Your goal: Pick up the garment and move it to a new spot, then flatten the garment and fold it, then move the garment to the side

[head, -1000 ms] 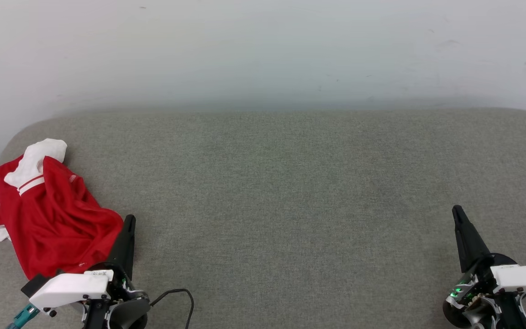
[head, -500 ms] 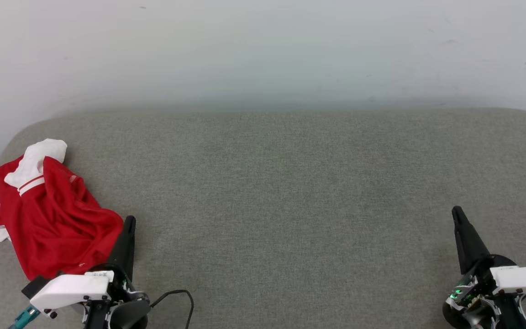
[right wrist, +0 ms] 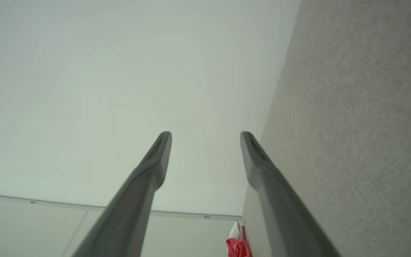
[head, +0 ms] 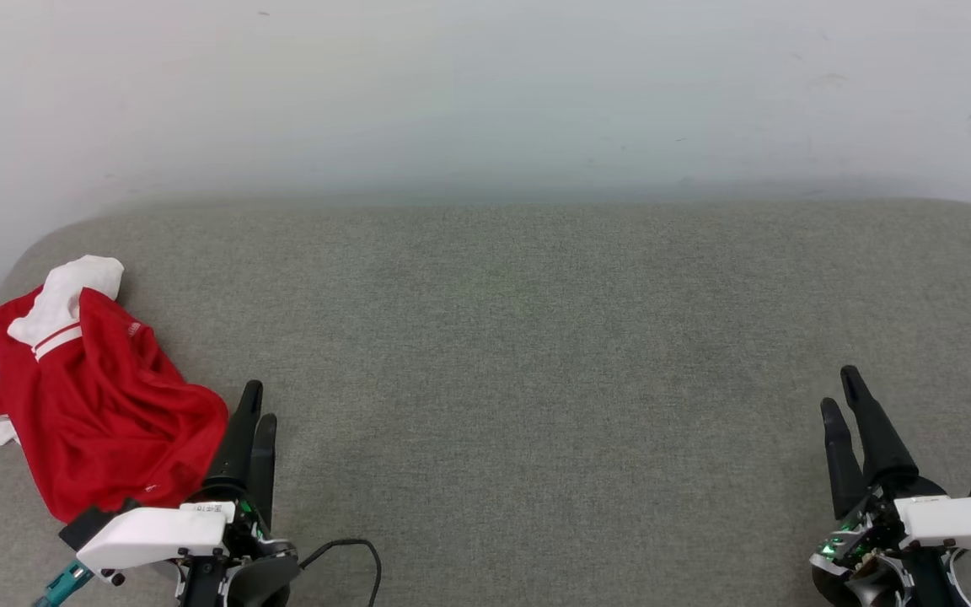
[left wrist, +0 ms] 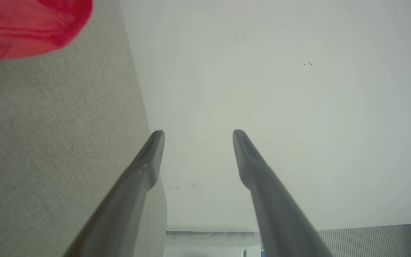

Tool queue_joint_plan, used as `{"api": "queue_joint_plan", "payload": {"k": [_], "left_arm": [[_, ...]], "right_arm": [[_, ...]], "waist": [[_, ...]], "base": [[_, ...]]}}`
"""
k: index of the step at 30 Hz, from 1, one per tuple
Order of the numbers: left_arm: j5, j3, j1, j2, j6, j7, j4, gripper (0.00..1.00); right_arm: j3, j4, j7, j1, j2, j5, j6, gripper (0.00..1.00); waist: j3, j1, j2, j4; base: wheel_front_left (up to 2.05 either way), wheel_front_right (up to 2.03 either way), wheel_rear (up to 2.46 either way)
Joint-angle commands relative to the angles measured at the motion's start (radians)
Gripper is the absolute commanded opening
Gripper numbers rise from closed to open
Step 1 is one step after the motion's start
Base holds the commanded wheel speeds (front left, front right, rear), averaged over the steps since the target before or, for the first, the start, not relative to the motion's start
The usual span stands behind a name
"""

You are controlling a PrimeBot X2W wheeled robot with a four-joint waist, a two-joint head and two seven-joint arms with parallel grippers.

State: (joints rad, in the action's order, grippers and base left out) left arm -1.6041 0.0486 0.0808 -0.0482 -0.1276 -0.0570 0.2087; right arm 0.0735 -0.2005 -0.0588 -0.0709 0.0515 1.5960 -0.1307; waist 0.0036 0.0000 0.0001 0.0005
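Open desk (head: 536, 337) runs centre to right; crumpled red-white garment (head: 98, 405) at left edge; left hand (head: 260, 402), right hand (head: 839, 387) spread, empty.

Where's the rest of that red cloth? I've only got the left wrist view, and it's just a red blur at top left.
Observer: The bright red, thin sports shirt with white sleeve sections lies crumpled at the left end of the grey fabric surface.
Operator: Touching us?
Observer: In the head view its edge lies right beside the left gripper; contact unclear.
Operator: Other arm?
Observer: The right gripper is open over the surface's right end, far from the shirt.
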Motion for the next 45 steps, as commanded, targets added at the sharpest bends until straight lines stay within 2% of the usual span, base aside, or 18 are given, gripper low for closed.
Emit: {"api": "queue_joint_plan", "payload": {"k": [1,9,14,21,28,38,45], "left_arm": [[0.007,-0.008,0.023,-0.002,-0.001,0.011,-0.035,1.00],[0.040,-0.040,0.021,-0.002,-0.002,0.046,-0.090,1.00],[0.112,-0.058,0.021,-0.002,-0.002,0.067,-0.121,1.00],[0.281,-0.068,0.019,-0.002,-0.002,0.094,-0.152,1.00],[0.519,-0.077,0.016,-0.002,-0.002,0.119,-0.162,1.00],[0.807,-0.079,-0.004,-0.004,-0.003,0.152,-0.161,1.00],[0.942,-0.082,-0.007,-0.013,0.005,0.171,-0.161,1.00]], "right_arm": [[-0.008,0.036,0.011,-0.006,0.005,-0.008,0.000,1.00],[-0.036,0.090,0.048,0.004,0.022,-0.044,0.000,1.00],[-0.047,0.108,0.070,0.010,0.039,-0.134,0.000,1.00],[-0.036,0.124,0.097,0.019,0.034,-0.387,0.000,1.00],[-0.027,0.151,0.122,0.028,0.016,-0.612,0.000,1.00],[-0.033,0.187,0.147,0.042,0.007,-0.859,0.000,1.00],[-0.034,0.212,0.142,0.044,0.007,-0.981,0.000,1.00]], "waist": [[0.000,0.0000,-0.0001,0.001],[0.000,0.0000,-0.0001,0.003],[0.000,0.0000,-0.0001,0.004],[-0.001,0.0000,-0.0001,0.005],[-0.004,0.0000,-0.0001,0.007],[-0.010,0.0000,-0.0001,0.007],[-0.010,0.0000,-0.0001,0.010]], "base": [[0.00,0.00,0.00],[0.00,0.00,0.00],[0.00,0.00,0.00],[0.00,0.00,0.00],[0.00,0.00,0.00],[0.00,0.00,0.00],[0.00,0.00,0.00]]}}
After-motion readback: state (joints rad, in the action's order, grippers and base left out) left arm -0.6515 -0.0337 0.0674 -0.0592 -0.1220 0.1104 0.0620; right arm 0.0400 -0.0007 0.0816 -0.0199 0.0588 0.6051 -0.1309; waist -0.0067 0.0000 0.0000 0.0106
